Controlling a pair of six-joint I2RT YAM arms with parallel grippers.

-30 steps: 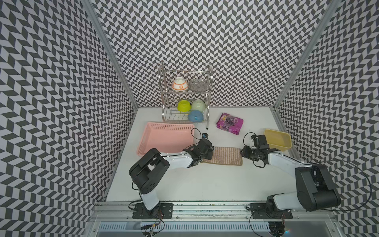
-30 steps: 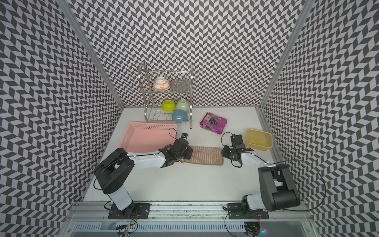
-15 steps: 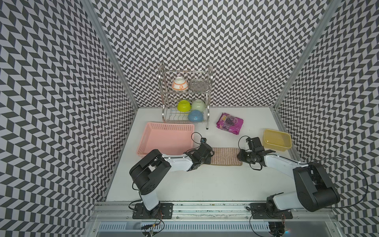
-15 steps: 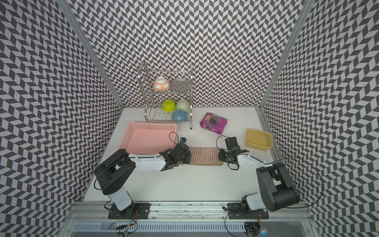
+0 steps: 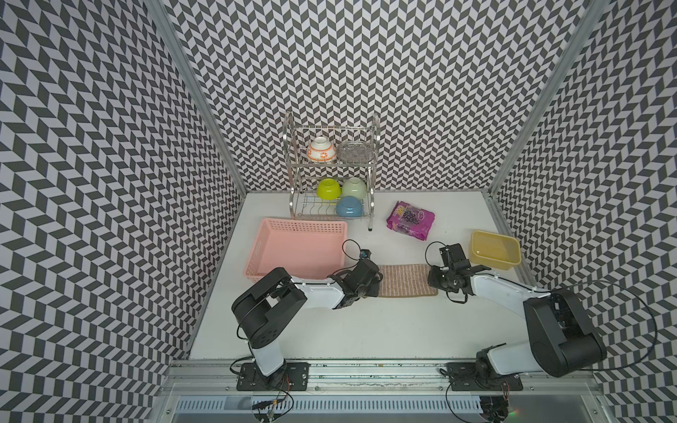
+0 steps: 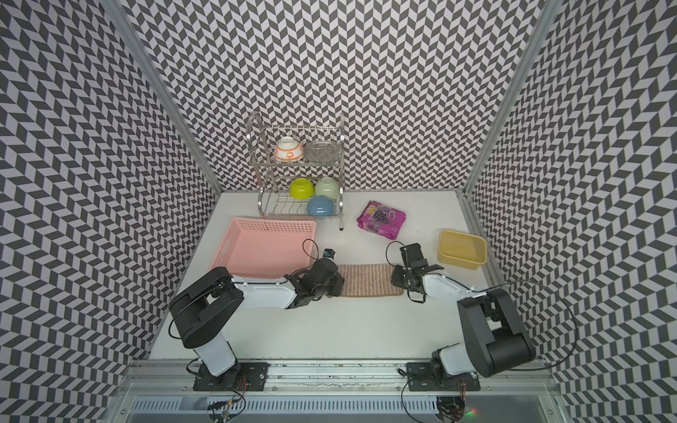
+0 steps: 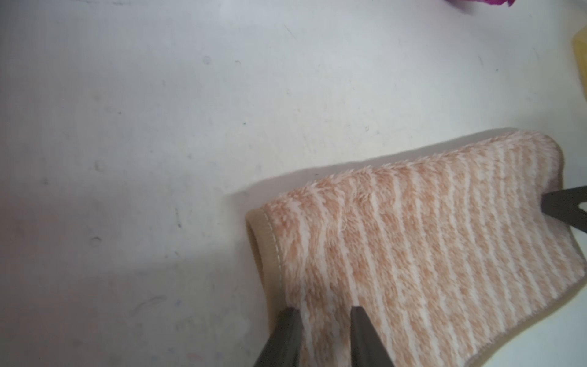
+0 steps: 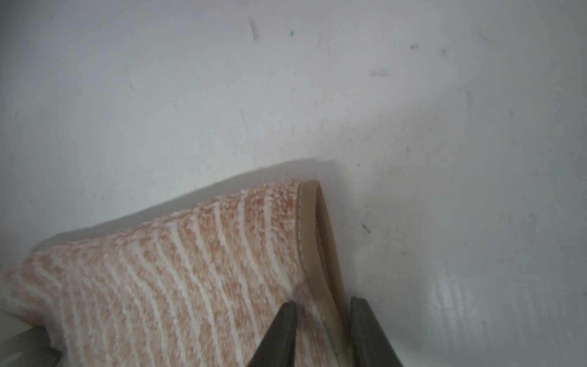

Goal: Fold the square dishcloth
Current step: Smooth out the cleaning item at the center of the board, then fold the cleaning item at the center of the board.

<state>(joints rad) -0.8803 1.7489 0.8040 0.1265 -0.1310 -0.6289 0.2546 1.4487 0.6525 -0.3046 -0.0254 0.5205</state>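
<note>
The square dishcloth (image 5: pixel 404 280) is seen lying on the white desk (image 5: pixel 366 329) as a long strip, doubled over. Its rounded fold is turned to the far side and its darker edging runs along the near side. It is placed about midway across the desk, just beyond the near right corner of the pink basket (image 5: pixel 304 227) and left of the yellow tub (image 5: pixel 476 245). A purple packet (image 5: pixel 410 219) and a wire dish rack (image 5: pixel 372 205) holding bowls are set farther back.

The left claw (image 7: pixel 324 313) is lowered onto the strip's left end. Its fingers (image 7: pixel 286 336) are parted only narrowly, and striped pile is seen between them, just inside the stitched edging. The right claw (image 8: pixel 322 306) is set at the right end, likewise narrowly parted. One of its fingers (image 8: pixel 279 333) is placed on the pile and the other just past the cloth's border, so the edging is straddled. Whether the cloth is actually pinched by either claw cannot be told.
</note>
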